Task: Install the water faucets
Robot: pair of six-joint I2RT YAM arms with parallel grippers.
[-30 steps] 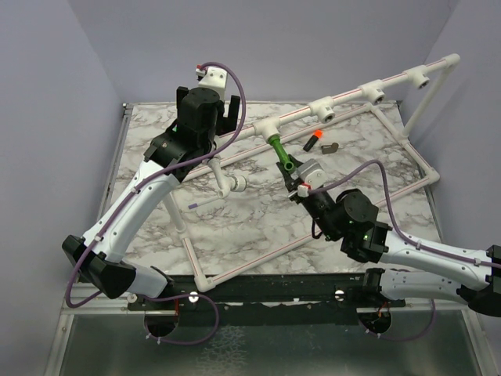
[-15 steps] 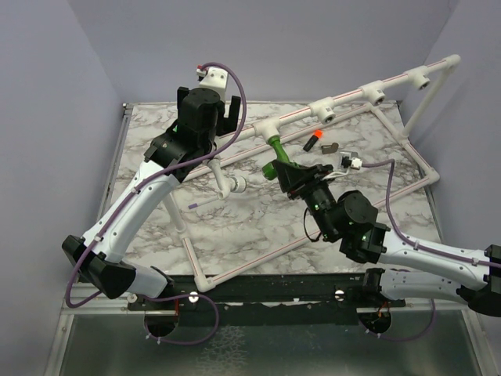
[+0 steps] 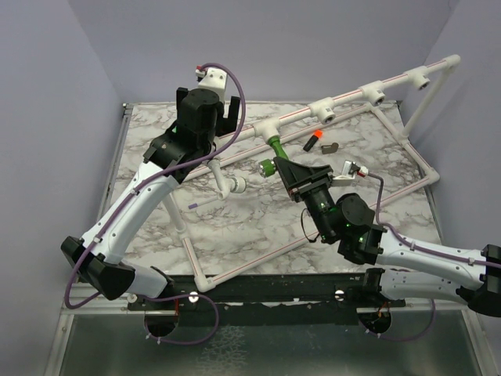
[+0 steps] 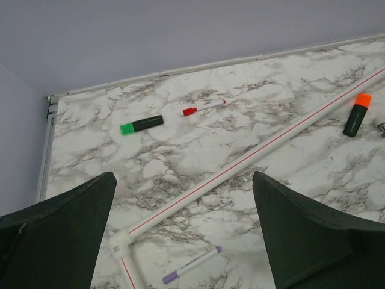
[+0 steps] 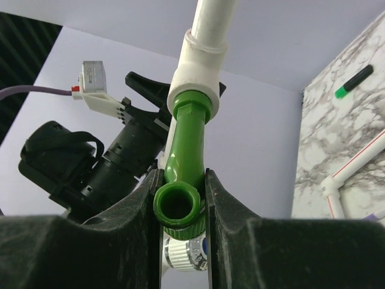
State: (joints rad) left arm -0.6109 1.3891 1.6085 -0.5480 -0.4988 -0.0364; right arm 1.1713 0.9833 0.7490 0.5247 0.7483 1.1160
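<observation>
A green water faucet [image 3: 275,147] sticks out of a white tee socket [image 3: 262,128] on the pipe rail, with its knob [image 3: 267,166] pointing left. My right gripper [image 3: 283,167] is shut on it. In the right wrist view the faucet [image 5: 186,141] sits squeezed between both fingers [image 5: 144,208], spout mouth toward the camera, and its far end is inside the socket [image 5: 195,78]. My left gripper [image 3: 215,113] hangs above the back left of the table. It stands open [image 4: 183,176] with nothing between its fingers.
The white pipe frame [image 3: 391,129] rings the marble table, and its raised rail carries more tee sockets [image 3: 322,110]. An orange-capped marker [image 3: 314,141], a green marker [image 4: 141,124], a red pen [image 4: 203,108] and a purple pen [image 4: 191,265] lie on the table. A small grey object [image 3: 233,185] lies near the orange-capped marker.
My right wrist has rolled while gripping the faucet, so its camera swung to the right and the faucet's knob now points left. The left arm has not moved.
</observation>
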